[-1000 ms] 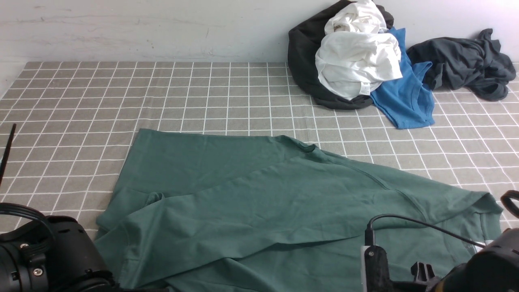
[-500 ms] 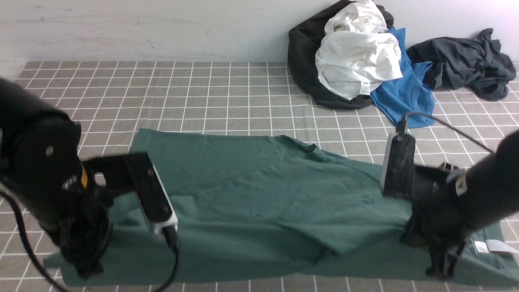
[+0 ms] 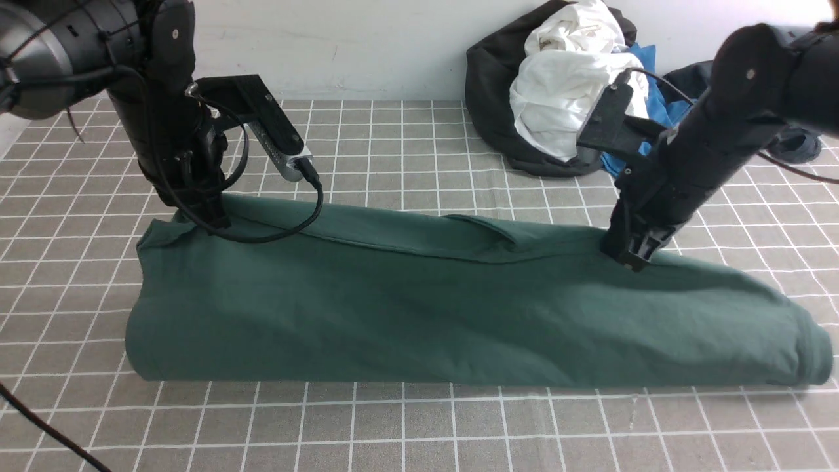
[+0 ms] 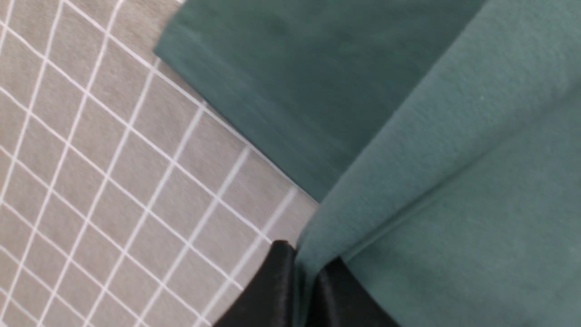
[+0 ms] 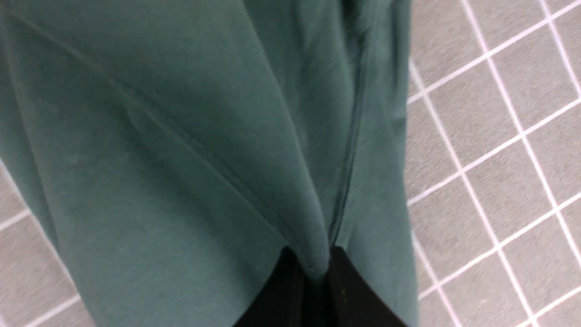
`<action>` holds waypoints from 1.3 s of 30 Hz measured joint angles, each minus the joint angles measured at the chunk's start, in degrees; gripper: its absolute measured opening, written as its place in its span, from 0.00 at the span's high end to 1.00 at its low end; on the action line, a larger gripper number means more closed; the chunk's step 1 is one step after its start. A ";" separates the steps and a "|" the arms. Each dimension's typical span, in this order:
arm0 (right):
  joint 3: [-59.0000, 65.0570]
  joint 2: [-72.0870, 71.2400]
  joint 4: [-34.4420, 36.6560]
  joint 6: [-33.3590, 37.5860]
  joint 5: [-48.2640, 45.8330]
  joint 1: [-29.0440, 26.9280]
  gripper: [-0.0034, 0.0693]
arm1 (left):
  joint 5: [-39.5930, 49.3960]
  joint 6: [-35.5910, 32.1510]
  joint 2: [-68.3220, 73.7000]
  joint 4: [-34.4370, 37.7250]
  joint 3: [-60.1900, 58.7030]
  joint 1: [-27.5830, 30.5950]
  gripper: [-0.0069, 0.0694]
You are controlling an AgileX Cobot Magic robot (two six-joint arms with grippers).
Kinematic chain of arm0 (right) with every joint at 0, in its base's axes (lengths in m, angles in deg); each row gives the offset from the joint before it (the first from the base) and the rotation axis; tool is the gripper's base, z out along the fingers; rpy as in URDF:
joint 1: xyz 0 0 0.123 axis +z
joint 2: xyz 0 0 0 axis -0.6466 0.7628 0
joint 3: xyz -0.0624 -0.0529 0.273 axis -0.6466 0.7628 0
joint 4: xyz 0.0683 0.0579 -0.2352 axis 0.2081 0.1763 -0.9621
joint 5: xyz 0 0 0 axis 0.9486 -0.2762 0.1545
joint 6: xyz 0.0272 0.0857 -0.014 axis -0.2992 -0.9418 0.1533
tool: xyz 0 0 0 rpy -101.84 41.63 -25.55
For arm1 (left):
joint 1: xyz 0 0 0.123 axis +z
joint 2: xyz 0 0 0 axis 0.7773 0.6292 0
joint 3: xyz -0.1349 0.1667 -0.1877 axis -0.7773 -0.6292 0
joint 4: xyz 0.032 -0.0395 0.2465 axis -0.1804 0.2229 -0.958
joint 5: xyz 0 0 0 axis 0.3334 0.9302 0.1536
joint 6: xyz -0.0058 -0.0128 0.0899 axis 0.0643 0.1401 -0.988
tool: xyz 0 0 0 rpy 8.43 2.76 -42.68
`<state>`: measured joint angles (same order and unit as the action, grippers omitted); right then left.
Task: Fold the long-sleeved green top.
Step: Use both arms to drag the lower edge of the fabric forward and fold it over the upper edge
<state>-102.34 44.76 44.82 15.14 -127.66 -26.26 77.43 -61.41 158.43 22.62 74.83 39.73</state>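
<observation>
The green long-sleeved top (image 3: 419, 314) lies across the checked cloth as a long band doubled over on itself, its rounded fold toward the near side. My left gripper (image 3: 211, 219) is shut on the upper layer's far edge at the left end; in the left wrist view green cloth (image 4: 408, 181) runs pinched between the black fingers (image 4: 272, 281). My right gripper (image 3: 632, 255) is shut on the same far edge near the right end, with a seamed fold of the top (image 5: 227, 136) caught between its fingers (image 5: 349, 290). Collar, label and sleeves are hidden inside the fold.
A heap of clothes sits at the back right against the wall: a black garment (image 3: 491, 98), white garments (image 3: 570, 92), a bright blue tee (image 3: 655, 98) and a dark grey garment (image 3: 796, 141). The grey checked cloth (image 3: 393, 144) covers the table.
Both grippers have carried the near edge of the top up and away toward the wall, doubling the spread garment over into a long band. The arms now stand over its far edge.
</observation>
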 joint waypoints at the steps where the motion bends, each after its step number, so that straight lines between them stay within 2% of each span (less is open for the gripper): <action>1: -2.10 2.40 0.00 -1.15 0.42 0.00 0.93 | -0.72 0.00 2.21 -0.05 1.96 0.50 0.89; 8: -6.45 9.26 -0.96 -5.67 4.43 0.00 0.90 | -7.78 0.96 9.22 -0.24 4.45 2.23 0.89; 11: -6.51 10.84 -2.21 -8.41 6.91 0.00 0.84 | -10.47 2.37 10.88 -0.43 4.53 2.65 0.86; 16: -7.33 11.30 -3.24 -16.91 9.53 0.00 0.61 | -13.88 6.60 11.96 -2.13 4.58 3.07 0.67; 18: -7.77 11.30 -3.30 -18.08 9.19 0.00 0.57 | -14.28 7.73 11.96 -2.26 4.58 3.15 0.62; 20: -9.59 11.08 -3.00 -20.77 6.57 0.00 0.49 | -14.75 11.51 11.96 -2.46 4.60 3.15 0.50; 21: -9.72 10.98 -2.74 -21.00 6.30 0.00 0.48 | -14.70 11.87 11.96 -2.46 4.60 3.15 0.48; 22: -10.64 10.57 -1.24 -21.55 3.92 0.00 0.46 | -14.36 14.84 11.82 -2.46 4.60 3.15 0.43; 25: -11.29 9.69 4.65 -21.82 -1.69 0.70 0.45 | -10.46 20.61 11.19 -2.25 4.65 2.97 0.36; 28: -11.37 9.89 8.35 -21.23 -4.59 2.31 0.46 | -6.84 24.05 10.84 -2.25 4.65 2.42 0.37; 31: -11.48 11.48 11.24 -19.44 -5.36 5.54 0.49 | -2.63 25.84 10.66 -1.88 4.65 1.32 0.44; 34: -11.50 15.05 11.68 -18.22 -1.72 9.36 0.54 | -0.90 25.83 10.66 -0.92 4.65 0.32 0.58; 36: -11.50 17.37 11.25 -18.54 4.49 10.56 0.58 | -0.53 25.79 10.66 -0.21 4.65 0.10 0.69; 38: -11.50 18.04 11.11 -19.07 6.78 10.73 0.60 | -0.09 25.79 10.66 0.06 4.65 0.10 0.74; 39: -11.50 19.03 10.82 -20.78 10.85 10.74 0.62 | 0.75 25.76 10.66 0.20 4.65 0.10 0.80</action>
<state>-113.84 63.79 55.64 -5.64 -116.81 -15.52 78.18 -35.65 169.08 22.82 79.48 39.83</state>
